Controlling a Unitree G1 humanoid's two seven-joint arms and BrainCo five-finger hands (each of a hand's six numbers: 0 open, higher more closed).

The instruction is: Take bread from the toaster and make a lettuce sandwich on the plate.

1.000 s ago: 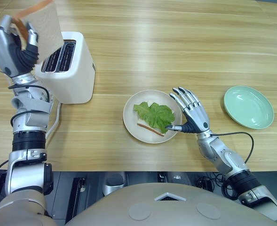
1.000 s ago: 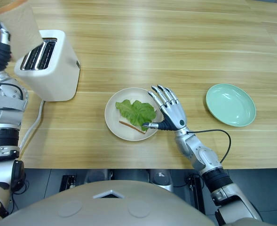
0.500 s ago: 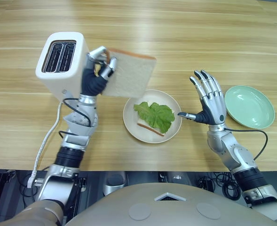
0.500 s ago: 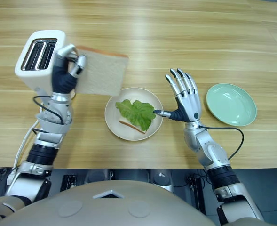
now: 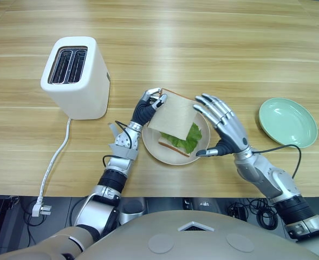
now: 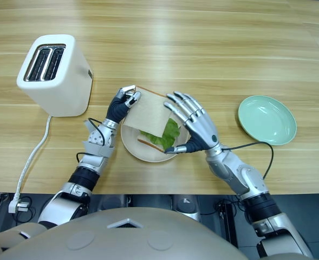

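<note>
Tan and square, the top slice of bread (image 5: pixel 173 114) hangs tilted over the round beige plate (image 5: pixel 158 154), its upper-left corner pinched in the curled fingers (image 5: pixel 158 99) of the left hand (image 5: pixel 150 104), which comes in from the plate's left side. The slice's far edge stands higher than its near edge, and it covers most of what lies beneath. Under it, green lettuce (image 5: pixel 187 142) pokes out at the lower right, lying on a bottom slice of bread (image 5: pixel 169 146) whose crust edge shows along the near side. Both rest on the plate, which sits at the middle of the wooden surface (image 5: pixel 202 49). The right hand (image 5: pixel 228 131) is at the plate's right edge, its fingers (image 5: pixel 209 105) spread open and holding nothing, reaching over the rim toward the held slice's right side; whether they touch the bread cannot be told. Its thumb points left, just at the plate's near-right rim. A white toaster (image 5: pixel 79 78) stands upright well to the left of the plate, its two slots facing up, and a white cord (image 5: pixel 54 161) runs from its base toward the near edge of the surface, ending in a plug (image 5: pixel 40 207) that hangs past it. To the right, apart from the right hand, lies a pale green plate (image 5: pixel 286 122).
</note>
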